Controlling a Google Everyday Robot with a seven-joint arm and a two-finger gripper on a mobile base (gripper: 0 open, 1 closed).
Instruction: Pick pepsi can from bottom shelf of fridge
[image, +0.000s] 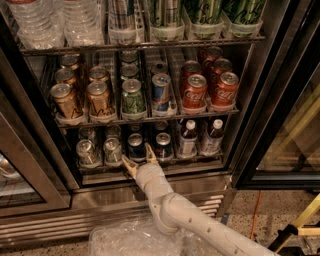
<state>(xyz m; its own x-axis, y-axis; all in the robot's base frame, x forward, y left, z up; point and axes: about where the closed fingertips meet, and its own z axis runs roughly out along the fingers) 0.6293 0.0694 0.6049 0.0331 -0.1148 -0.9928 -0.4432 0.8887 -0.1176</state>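
Note:
The fridge (250, 125) stands open in the camera view. On its bottom shelf (155, 164) two dark blue pepsi cans stand side by side, the left one (135, 146) and the right one (163, 145). My gripper (137, 158) is open at the shelf's front rail, its two tan fingers spread just below and around the front of the left pepsi can, not closed on it. The white arm (180, 215) rises from the lower right.
Two silver cans (86, 152) stand left of the pepsi cans, two dark bottles (188, 140) to the right. The rack above holds gold, green, blue and red Coca-Cola cans (195, 92). A black door frame (30, 165) is at left, crinkled plastic (125, 240) lies below.

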